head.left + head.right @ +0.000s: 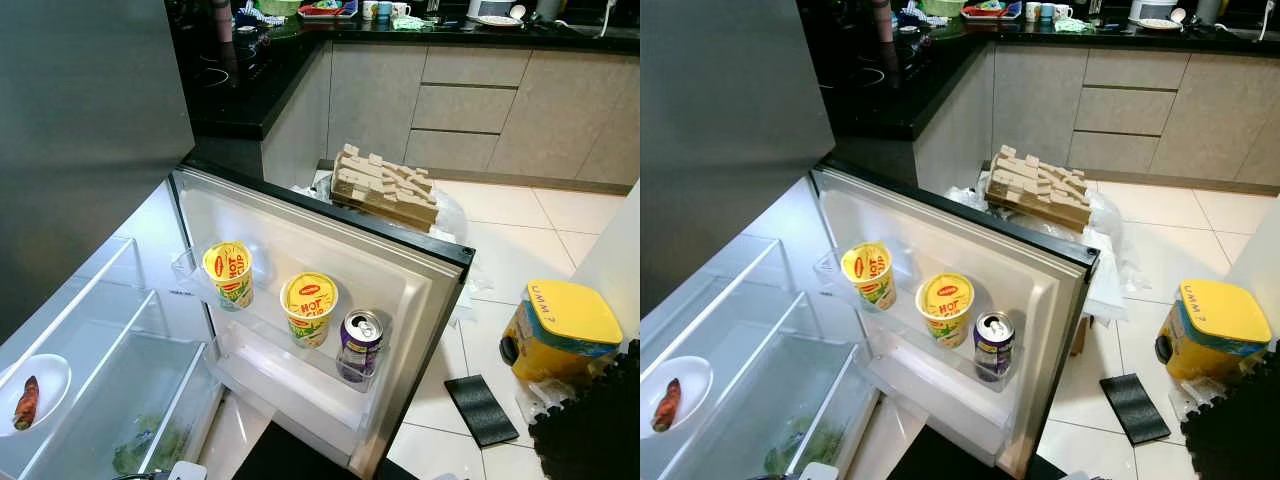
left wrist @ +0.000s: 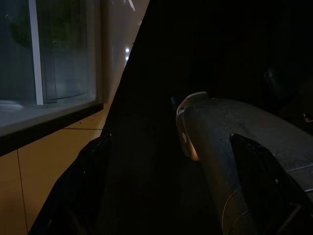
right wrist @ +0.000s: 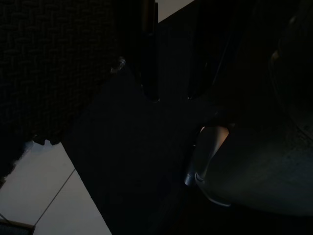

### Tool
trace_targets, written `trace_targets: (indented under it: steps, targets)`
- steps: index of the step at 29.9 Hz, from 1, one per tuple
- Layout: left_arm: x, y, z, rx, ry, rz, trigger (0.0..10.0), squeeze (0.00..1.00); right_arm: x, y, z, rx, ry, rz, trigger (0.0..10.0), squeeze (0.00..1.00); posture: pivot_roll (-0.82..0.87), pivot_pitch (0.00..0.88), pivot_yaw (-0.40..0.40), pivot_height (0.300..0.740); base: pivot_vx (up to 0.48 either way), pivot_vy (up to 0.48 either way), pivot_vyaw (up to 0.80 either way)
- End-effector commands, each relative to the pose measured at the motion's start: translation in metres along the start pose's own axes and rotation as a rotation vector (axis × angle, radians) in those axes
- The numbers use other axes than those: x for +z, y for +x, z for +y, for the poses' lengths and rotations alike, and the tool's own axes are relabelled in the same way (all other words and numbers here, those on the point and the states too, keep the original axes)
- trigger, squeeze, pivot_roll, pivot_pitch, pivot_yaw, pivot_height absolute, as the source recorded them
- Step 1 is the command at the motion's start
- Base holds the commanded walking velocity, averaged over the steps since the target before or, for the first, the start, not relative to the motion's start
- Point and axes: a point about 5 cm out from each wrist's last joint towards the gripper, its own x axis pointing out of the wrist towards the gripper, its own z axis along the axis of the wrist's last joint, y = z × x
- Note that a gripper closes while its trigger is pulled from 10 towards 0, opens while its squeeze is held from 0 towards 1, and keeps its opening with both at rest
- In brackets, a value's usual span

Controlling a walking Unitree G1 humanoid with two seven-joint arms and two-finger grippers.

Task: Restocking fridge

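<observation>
The white fridge door point(image 1: 400, 290) hangs open ahead of me, its shelf holding two yellow noodle cups point(image 1: 229, 274) and, to their right, a purple drink can point(image 1: 360, 345). On the left, a white dish point(image 1: 48, 383) lies on a clear shelf. Both arms hang low in shadow; I cannot tell their fingers' state.

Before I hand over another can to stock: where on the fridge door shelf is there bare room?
Bare room lies at the shelf's hinge end, beside the left noodle cup. The gaps between it, the second noodle cup and the purple can look narrower. The can crowds the outer end of the door shelf.
</observation>
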Motion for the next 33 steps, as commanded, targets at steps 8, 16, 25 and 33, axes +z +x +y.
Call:
trace_targets:
  steps: [8, 16, 25, 33]
  targets:
    - [-0.0116, 0.0004, -0.0126, -0.036, -0.013, 0.045, 10.0, 0.00, 0.0000, 0.0001, 0.0010, 0.007, 0.002, 0.002, 10.0, 0.00, -0.02, 0.000, -0.013, 0.740, 0.000, 0.000, 0.00]
    - [-0.0123, 0.0004, -0.0134, -0.037, -0.014, 0.047, 10.0, 0.00, 0.0002, 0.0002, 0.0010, 0.007, 0.001, 0.003, 10.0, 0.00, -0.02, 0.000, -0.013, 0.740, 0.000, 0.000, 0.00]
    - [-0.0120, 0.0008, -0.0149, -0.040, -0.014, 0.047, 10.0, 0.00, 0.0000, 0.0001, 0.0005, 0.008, 0.000, 0.003, 10.0, 0.00, -0.02, 0.000, -0.015, 0.740, 0.000, 0.000, 0.00]
    - [-0.0117, 0.0009, -0.0152, -0.040, -0.015, 0.047, 10.0, 0.00, 0.0008, 0.0000, -0.0004, 0.008, -0.002, 0.002, 10.0, 0.00, -0.02, 0.000, -0.018, 0.740, 0.000, 0.000, 0.00]
